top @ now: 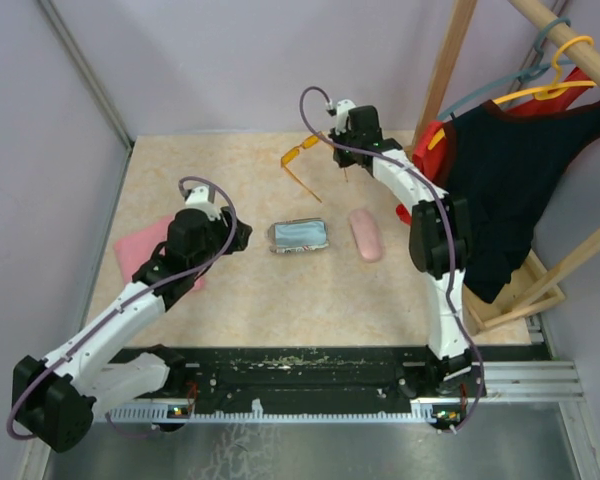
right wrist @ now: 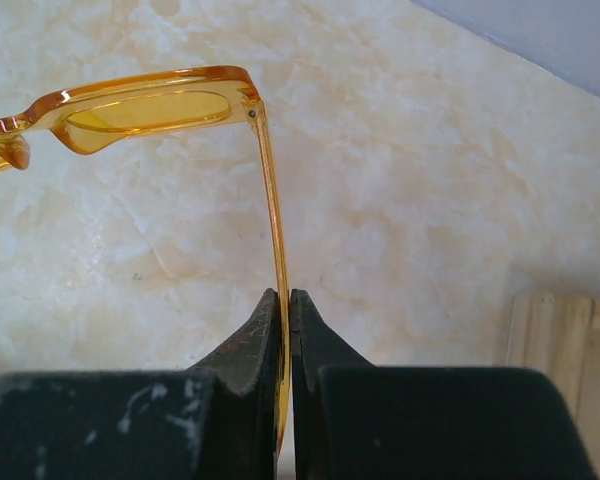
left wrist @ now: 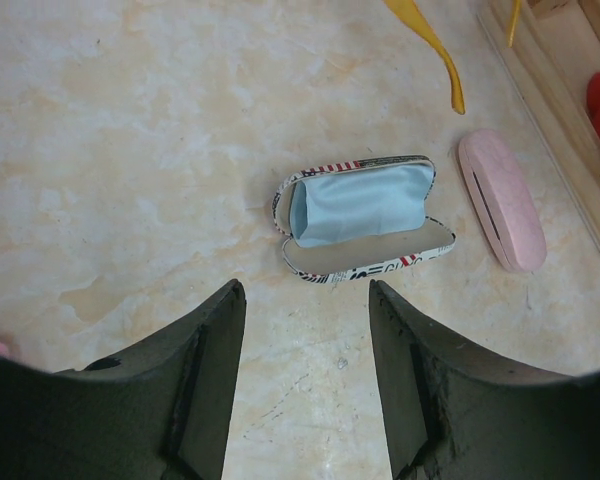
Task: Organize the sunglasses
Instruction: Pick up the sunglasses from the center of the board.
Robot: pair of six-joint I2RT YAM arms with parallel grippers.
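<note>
Right pincer (right wrist: 284, 300) grips orange sunglasses (right wrist: 145, 106), their frame cropped leftward.

1. Back-left tabletop (top: 230, 170) is bare from the left wall (top: 50, 150) to the orange sunglasses (top: 300, 160): wide room.
2. Centre is blocked by the open printed case (left wrist: 365, 215), with the pink case (left wrist: 502, 200) near on its right and a narrow bare strip between them.
3. Left gripper (left wrist: 305, 292) has its fingers spread, with clear table between it and the printed case.
4. Right gripper (right wrist: 285, 297) pinches one sunglasses arm; the frame juts out to its left.
5. Right edge is tight: wooden rack (top: 525, 285) and hanging black garment (top: 500, 170).
6. Pink cloth (top: 140, 250) lies at the left edge, partly under the left arm.
</note>
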